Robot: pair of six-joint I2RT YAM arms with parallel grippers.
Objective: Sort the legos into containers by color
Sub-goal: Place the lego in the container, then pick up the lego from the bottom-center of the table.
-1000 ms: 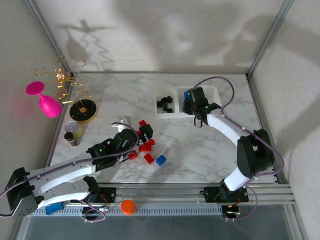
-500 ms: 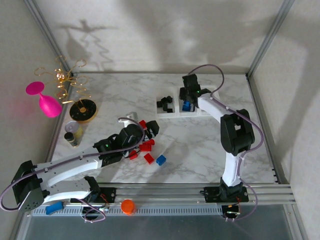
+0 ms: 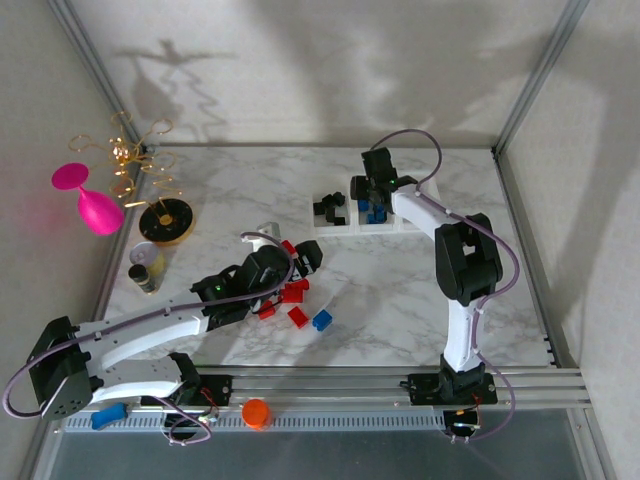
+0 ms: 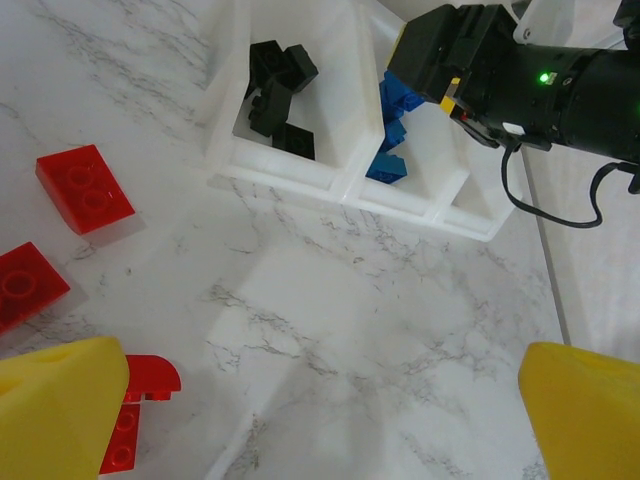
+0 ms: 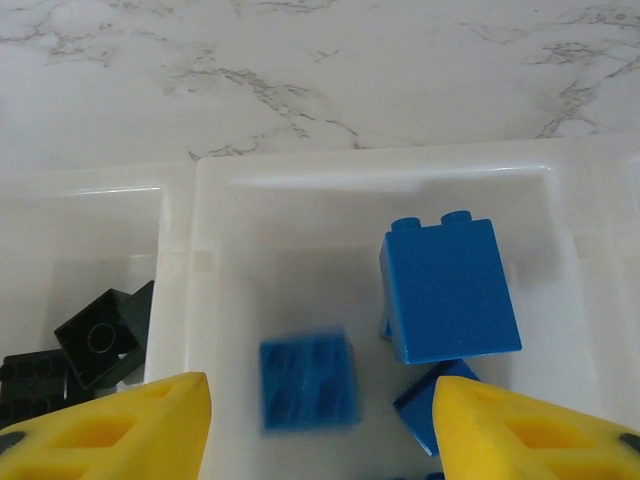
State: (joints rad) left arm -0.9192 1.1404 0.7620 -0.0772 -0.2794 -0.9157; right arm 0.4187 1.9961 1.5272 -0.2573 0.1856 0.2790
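The containers (image 3: 345,229) stand at the back of the table, black legos (image 3: 330,209) in the left one and blue legos (image 3: 372,212) in the middle one. My right gripper (image 3: 371,193) hovers over the middle container (image 5: 190,250), jaws open. A blurred blue lego (image 5: 308,383) is loose between the yellow fingertips (image 5: 130,430), beside another blue lego (image 5: 450,290). My left gripper (image 3: 292,270) is open over bare marble (image 4: 320,420), by the red legos (image 3: 292,292). Red legos (image 4: 85,188) lie to its left. A blue lego (image 3: 321,320) lies in front.
A pink goblet (image 3: 85,200), a gold wire stand (image 3: 140,160) and a small round cup (image 3: 147,262) crowd the left side. An orange cap (image 3: 256,411) and a blue clip (image 3: 108,415) lie on the front rail. Metal frame posts border the table.
My right gripper swung back over the middle container and opened, letting go of the blue lego. My left gripper slid right, away from the red legos.
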